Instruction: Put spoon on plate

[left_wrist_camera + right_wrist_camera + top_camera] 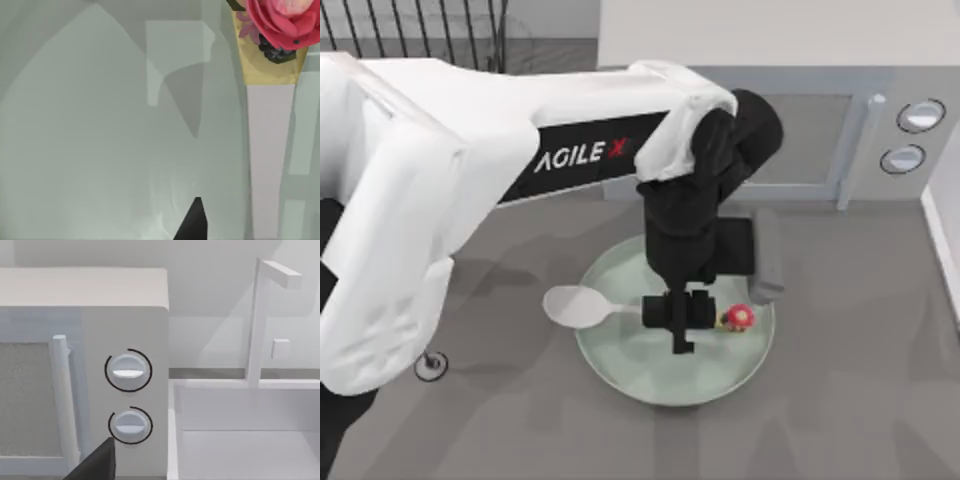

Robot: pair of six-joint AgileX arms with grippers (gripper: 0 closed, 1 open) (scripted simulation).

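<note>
The pale green plate (pixel 620 365) lies at the table's middle. The white spoon (pixel 575 305) lies across it: its bowl overhangs the plate's left rim and its handle runs right to a red-and-yellow ornament (pixel 738 318). My left gripper (pixel 682 318) hangs low over the handle's middle, open. In the left wrist view the handle (pixel 270 160) and ornament (pixel 280 25) lie flat on the plate (pixel 90 150), and a dark fingertip (pixel 192 222) stands apart from the handle. My right gripper (pixel 92 467) is parked facing the microwave.
A white microwave (pixel 840 140) with two dials (pixel 128 371) stands behind the plate at the back right. Beside it is a white basin with a faucet (pixel 257 325). A small clear glass base (pixel 430 365) stands left of the plate, under my left arm.
</note>
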